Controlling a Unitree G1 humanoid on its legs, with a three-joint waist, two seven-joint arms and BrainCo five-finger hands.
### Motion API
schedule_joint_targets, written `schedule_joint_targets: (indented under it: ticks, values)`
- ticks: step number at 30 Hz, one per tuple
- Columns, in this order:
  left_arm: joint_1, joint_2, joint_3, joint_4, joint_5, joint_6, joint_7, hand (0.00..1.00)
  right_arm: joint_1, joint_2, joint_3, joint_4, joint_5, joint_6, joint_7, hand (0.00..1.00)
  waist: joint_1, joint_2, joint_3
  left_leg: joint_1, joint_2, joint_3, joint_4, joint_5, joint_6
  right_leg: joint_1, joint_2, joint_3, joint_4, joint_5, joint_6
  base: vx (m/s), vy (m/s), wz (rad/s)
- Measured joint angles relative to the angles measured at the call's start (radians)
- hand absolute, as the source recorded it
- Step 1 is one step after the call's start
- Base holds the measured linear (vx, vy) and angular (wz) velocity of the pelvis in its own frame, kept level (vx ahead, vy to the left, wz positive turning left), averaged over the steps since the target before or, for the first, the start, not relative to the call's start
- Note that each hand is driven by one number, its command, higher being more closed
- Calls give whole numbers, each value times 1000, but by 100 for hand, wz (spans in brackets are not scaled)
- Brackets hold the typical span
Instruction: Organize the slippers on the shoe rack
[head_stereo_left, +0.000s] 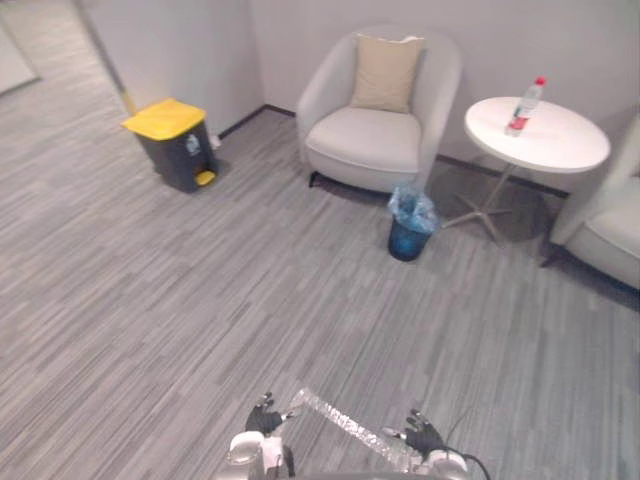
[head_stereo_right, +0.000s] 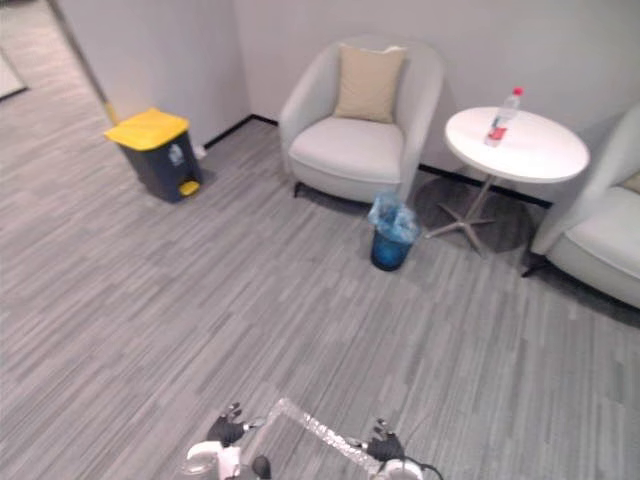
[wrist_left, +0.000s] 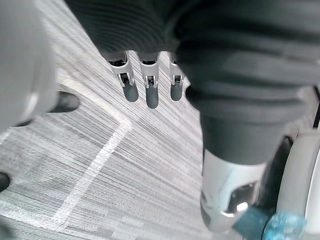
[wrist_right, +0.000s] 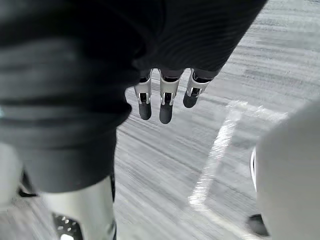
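The left hand (head_stereo_left: 264, 417) and right hand (head_stereo_left: 422, 436) hung near, fingers straight, holding nothing; a blue-bagged waste bin (head_stereo_left: 410, 225) stood far ahead.

Two pale armchairs (head_stereo_left: 372, 140) (head_stereo_left: 608, 225) in shot, one beige cushion (head_stereo_left: 384, 72), one round white table (head_stereo_left: 562, 147), one water bottle (head_stereo_left: 524, 107), one yellow-lidded bin (head_stereo_left: 175, 143), one small blue bin (head_stereo_left: 408, 232), and two hands (head_stereo_left: 264, 418) (head_stereo_left: 424, 436) down low.

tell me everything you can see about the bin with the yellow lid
The pedal bin has a dark grey body, plastic by its look, a shut yellow lid and a yellow foot pedal low in front. It stands upright on the grey floor close to the wall, well apart from the armchair.
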Motion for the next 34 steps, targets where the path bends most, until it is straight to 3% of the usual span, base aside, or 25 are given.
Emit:
schedule_joint_targets:
  ticks: [3, 4, 5, 6, 7, 8, 10, 12, 15, 17, 20, 21, 22, 24, 26, 30, 34]
  values:
    - [-2, 19, -22, 13, 1, 1, -3, 0, -21, 3, 0, 19, 0, 0, 4, 0, -4, 5, -3, 32, 22, 34, -69, 0, -1, -57, -7, -83, -146, 12, -2, 141, 54, -31]
    - [-9, 32, -46, 23, 1, 1, -4, 0, -32, 4, -1, 33, 0, 0, 6, 0, -4, 5, -3, 30, 22, 44, -88, 1, -5, -86, -14, -116, -220, 42, -12, 109, -34, -27]
    - [-24, 44, -59, 46, 2, 3, -5, 0, -44, 1, -2, 44, 0, 1, 8, 0, -4, 1, 0, 30, 11, 50, -92, 0, -20, -103, -23, -156, -315, 161, -50, 127, -55, -25]
    - [-31, 37, -62, 62, 2, 5, -5, 0, -46, -11, -3, 44, 0, -1, 8, 0, -11, 16, 3, 39, 21, 43, -91, -3, -28, -82, -17, -167, -329, 169, -50, 190, -84, -24]
    - [-31, 33, -80, 68, 3, 4, -6, 0, -45, -30, -10, 51, -1, -8, 7, 0, -21, 50, 8, 54, 33, 43, -81, -3, -31, -40, -4, -166, -366, 178, -56, 199, -97, -10]
    - [-32, 29, -80, 69, 3, 4, -7, 0, -45, -37, -18, 51, -1, -8, 7, 0, -22, 59, 14, 64, 36, 42, -76, -5, -33, -25, -1, -166, -373, 178, -56, 185, -94, -9]
    - [-31, 15, -75, 72, 12, 4, -8, 0, -41, -56, -42, 87, 0, -7, 6, 0, -23, 75, 18, 60, 55, 41, 2, -25, -65, 17, 7, -172, -395, 178, -56, 110, -91, -1]
    - [-33, 1, -34, 50, 20, 2, -9, 0, -29, -51, -42, 83, 2, -7, 5, 0, -16, 62, 26, 7, 86, 42, 197, -50, -101, 62, 12, -162, -421, 174, -61, 103, -156, -19]
    - [-30, -6, 12, 25, 20, -2, -8, 0, -17, -45, -40, 71, 9, -9, 3, 0, 0, 54, 32, -86, 141, 43, 446, -75, -91, 97, 31, -104, -419, 158, -85, 104, -70, -51]
    - [-30, -16, 12, 25, 20, -2, -9, 0, -16, -41, -48, 70, 20, -8, -1, 0, -2, 48, 33, -83, 127, 28, 375, -126, -81, 95, 30, -56, -415, 156, -86, 131, 47, -75]
    - [-35, -18, -4, 25, 20, -2, -8, 0, -15, -26, -79, 73, 44, -9, -4, 0, -1, 34, 41, -77, 51, -120, 126, -113, -84, 87, 0, 15, -413, 150, -75, 134, 134, -69]
    - [-33, -21, -17, 26, 20, -1, -6, 0, -13, -31, -80, 72, 46, -10, -3, 0, -4, 45, 35, -64, 38, -170, 39, -71, -92, 85, 1, 35, -410, 144, -63, 129, 211, -60]
    - [-35, -26, -34, 27, 20, -1, -5, 0, -13, -48, -84, 77, 48, -9, -4, 0, -5, 73, 31, -65, 53, -205, 0, 19, -110, 85, 20, 56, -409, 134, -46, 129, 237, -57]
    - [-36, -9, -49, 32, 20, 2, -4, 0, -11, -35, -100, 86, 48, -7, -5, 0, -3, 50, 15, -41, 33, -152, -4, 6, -89, 89, -4, 88, -414, 137, -20, 133, 225, -58]
    - [-30, 37, -61, 45, 20, 2, -3, 0, -3, -3, -109, 92, 48, -6, -4, 0, -5, 9, -5, -3, 2, -91, -57, 13, -79, 89, -40, 132, -440, 134, -7, 150, 208, -68]
    - [-33, 55, -105, 76, 20, 4, -5, 0, 7, 0, -133, 97, 60, -8, -4, 0, -12, 5, -13, 18, -17, -71, -88, 13, -78, 90, -59, 134, -472, 141, 5, 91, 82, -27]
    - [-34, 57, -126, 86, 20, 3, -5, 0, 6, -3, -185, 119, 87, -8, -5, 0, -13, 20, -23, 22, -16, -69, -92, 13, -78, 91, -53, 130, -481, 144, 3, 53, -8, -5]
